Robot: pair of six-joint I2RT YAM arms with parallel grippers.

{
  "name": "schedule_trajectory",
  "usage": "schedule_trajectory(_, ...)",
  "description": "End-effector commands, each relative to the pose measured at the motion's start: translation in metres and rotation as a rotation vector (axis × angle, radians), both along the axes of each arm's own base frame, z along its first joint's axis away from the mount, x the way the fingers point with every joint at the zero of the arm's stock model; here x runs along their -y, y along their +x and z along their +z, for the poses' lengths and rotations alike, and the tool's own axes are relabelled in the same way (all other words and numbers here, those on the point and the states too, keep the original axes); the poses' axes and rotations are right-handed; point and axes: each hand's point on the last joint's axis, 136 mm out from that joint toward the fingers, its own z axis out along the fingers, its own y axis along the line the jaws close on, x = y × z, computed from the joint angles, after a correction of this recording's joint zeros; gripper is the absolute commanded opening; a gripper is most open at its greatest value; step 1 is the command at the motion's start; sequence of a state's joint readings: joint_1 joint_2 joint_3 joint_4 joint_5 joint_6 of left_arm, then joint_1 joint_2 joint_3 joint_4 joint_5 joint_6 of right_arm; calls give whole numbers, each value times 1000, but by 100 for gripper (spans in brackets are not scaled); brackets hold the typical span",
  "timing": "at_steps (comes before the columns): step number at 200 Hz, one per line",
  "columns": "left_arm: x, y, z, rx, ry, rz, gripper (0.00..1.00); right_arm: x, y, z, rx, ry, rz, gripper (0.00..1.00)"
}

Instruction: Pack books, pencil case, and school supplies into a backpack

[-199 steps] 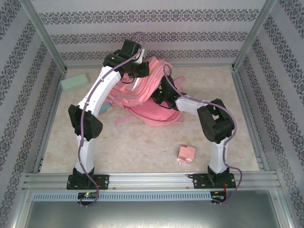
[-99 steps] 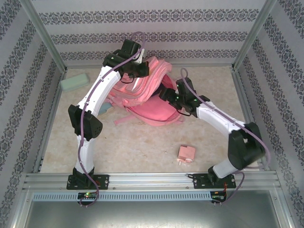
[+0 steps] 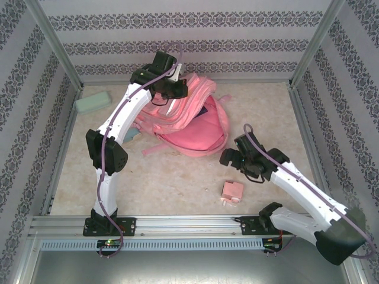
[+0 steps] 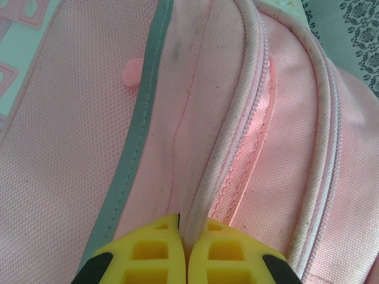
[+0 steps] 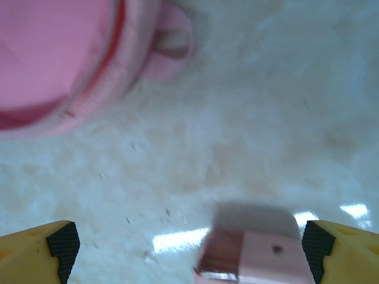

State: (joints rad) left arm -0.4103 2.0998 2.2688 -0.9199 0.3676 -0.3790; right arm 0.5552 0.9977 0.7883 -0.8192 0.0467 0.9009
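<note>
one change: right tool (wide) left backpack

No writing, label or number is legible on the backpack or elsewhere

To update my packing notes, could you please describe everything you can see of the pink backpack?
The backpack is soft pink woven fabric with pale piping, grey-green trim and zips. It lies slumped on the table toward the back, a strap looping out at its near left. The left gripper is shut on one piped edge; something dark blue shows in its opening.
</note>
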Motion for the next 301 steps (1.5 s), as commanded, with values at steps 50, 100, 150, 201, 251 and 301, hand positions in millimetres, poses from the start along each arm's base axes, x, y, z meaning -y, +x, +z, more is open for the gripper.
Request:
schedule_trajectory(50, 0, -3, 54, 136, -98, -10, 0, 13, -68, -42, -128, -110, -49, 98)
schedule_trajectory(100, 1, -7, 55, 134, -102, -15, 0, 4, -80, -69, -191, -110, -30, 98)
schedule_trajectory(150, 0, -8, 55, 127, -110, -12, 0, -7, -74, -75, -180, -100, -6, 98)
schedule_trajectory(201, -1, -11, 58, 129, -111, -8, 0, -10, -73, -76, -205, -146, 12, 98)
schedule_trajectory(251, -1, -11, 57, 129, -110, -7, 0, -11, -73, -75, -200, -150, 13, 98)
schedule_trajectory(301, -1, -10, 56, 127, -112, -5, 0, -10, -63, -67, -126, -114, -2, 96)
